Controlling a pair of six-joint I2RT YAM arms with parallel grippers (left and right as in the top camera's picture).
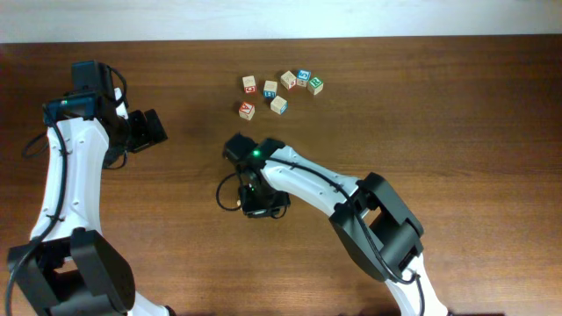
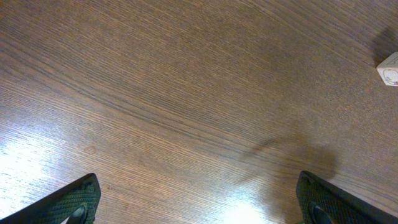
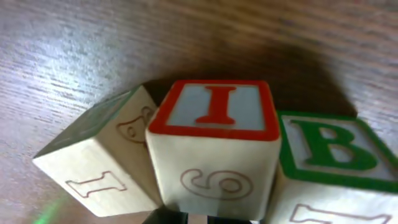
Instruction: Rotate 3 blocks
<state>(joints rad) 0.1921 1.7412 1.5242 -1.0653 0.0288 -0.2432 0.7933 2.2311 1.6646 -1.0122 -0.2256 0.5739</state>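
Red-print block (image 3: 211, 149), base cut off | green-print block (image 3: 323, 155) cropped | right jaws together, barely seen | left jaws apart

Your worktop (image 1: 457, 105) is dark brown wood with a fine running grain, and glare lies on it in pale patches. Near its far edge, a little left of the middle, you have a loose cluster of seven small pale wooden alphabet cubes (image 1: 270, 88): five in a curved row, two just nearer the front edge. Close up, three more sit in a row on the wood. A pale wooden cube with a red-framed I on top (image 3: 214, 124) touches a pale wooden cube with a green-framed B on top (image 3: 323, 149) on one side. On the other side it touches a third pale wooden cube (image 3: 93, 168), turned askew.
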